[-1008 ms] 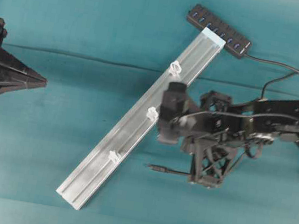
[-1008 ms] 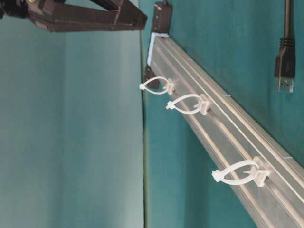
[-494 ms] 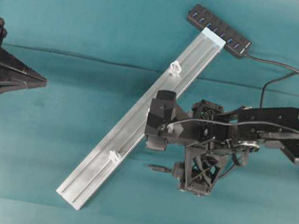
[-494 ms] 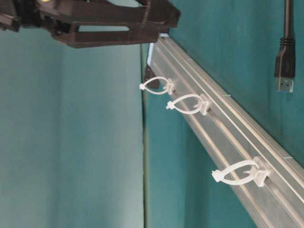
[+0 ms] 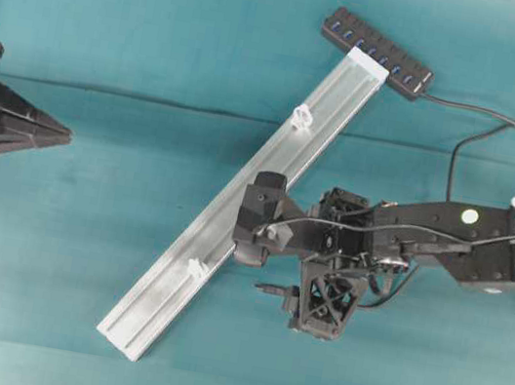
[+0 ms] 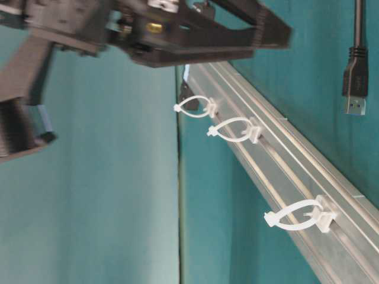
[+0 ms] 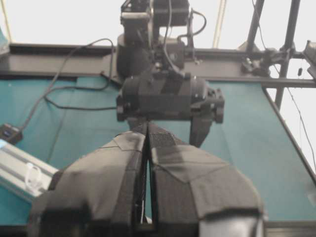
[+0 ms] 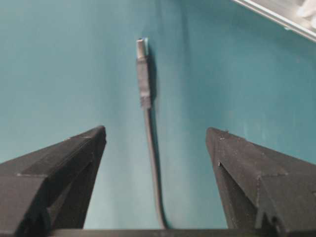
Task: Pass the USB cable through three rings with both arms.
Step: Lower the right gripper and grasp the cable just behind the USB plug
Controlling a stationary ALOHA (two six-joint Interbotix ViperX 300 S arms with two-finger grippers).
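The USB cable lies loose on the teal table, and its plug points left, toward the silver rail. My right gripper hangs open over the cord, one finger on each side and neither touching it. From overhead, the right gripper sits just right of the rail. Two rings show there; the right wrist hides the middle one. All three rings are empty. My left gripper is shut on nothing at the far left.
A black multi-port hub lies at the rail's far end, and its cord loops off to the right. The right arm hangs blurred above the rail in the table-level view. The rail crosses the table diagonally.
My right gripper has gone from shut to open. Its arm has swung left and down over the cable, covering the middle ring. The left arm drew back slightly.
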